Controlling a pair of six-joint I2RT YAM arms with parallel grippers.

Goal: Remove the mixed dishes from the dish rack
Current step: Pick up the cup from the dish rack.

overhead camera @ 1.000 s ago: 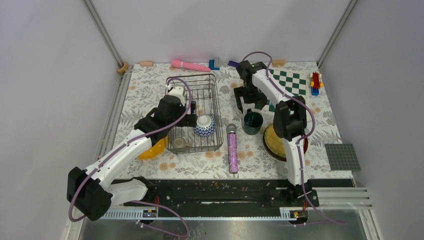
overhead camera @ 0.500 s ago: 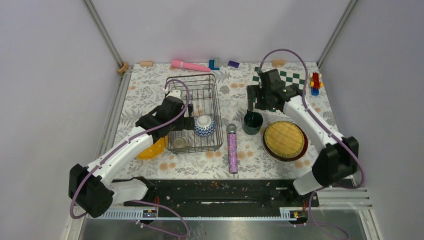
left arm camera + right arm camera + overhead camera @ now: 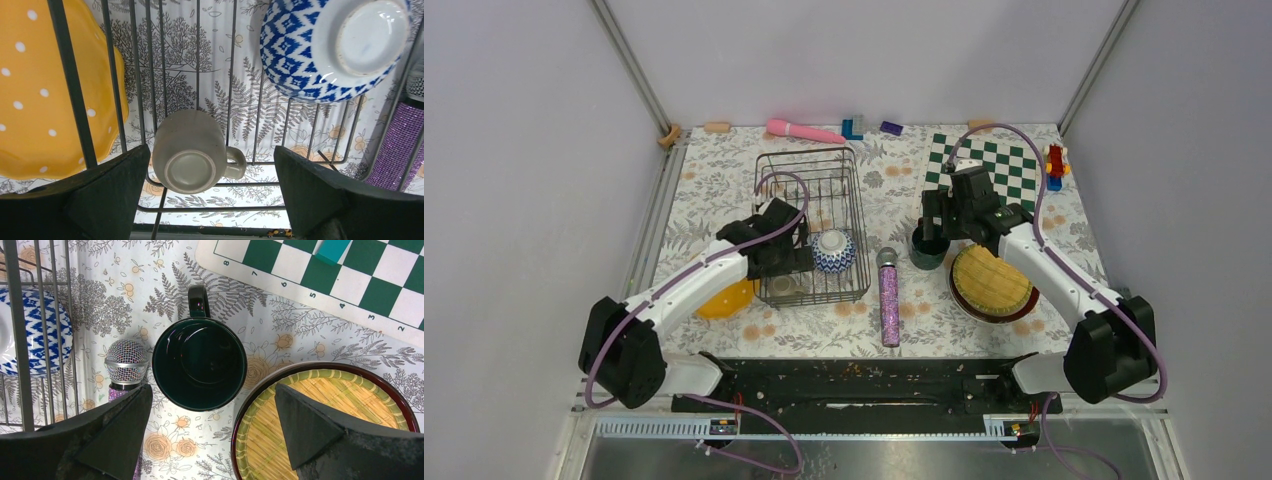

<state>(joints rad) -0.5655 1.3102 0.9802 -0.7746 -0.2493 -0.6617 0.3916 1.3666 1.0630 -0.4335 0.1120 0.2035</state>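
The dish rack [image 3: 809, 155] is a black wire basket left of centre. In it a blue-and-white patterned bowl [image 3: 834, 250] [image 3: 332, 45] lies upside down, and a small greyish cup [image 3: 784, 285] [image 3: 190, 157] stands upside down at the near end. My left gripper [image 3: 789, 255] [image 3: 211, 160] hangs open above the cup, a finger on either side. A yellow dotted plate [image 3: 724, 298] [image 3: 45, 90] lies outside the rack's left side. The dark teal mug [image 3: 929, 250] [image 3: 200, 362] stands upright on the table under my open right gripper [image 3: 939, 225] [image 3: 212, 390]. A red-rimmed stack of plates [image 3: 992, 282] [image 3: 340, 415] lies beside it.
A glittery purple cylinder [image 3: 889, 300] [image 3: 126, 362] lies between rack and mug. The green-white chessboard [image 3: 989, 170] [image 3: 320, 280] is at the far right, with a teal block [image 3: 332, 251] on it. A pink object [image 3: 804, 130], blue blocks [image 3: 852, 128], a red-yellow toy [image 3: 1055, 165] and a grey baseplate [image 3: 1109, 312] sit round the edges.
My left gripper has moved nearer along the rack, to above the cup. My right arm has swung its elbow out to the right, and its gripper has risen, over the mug.
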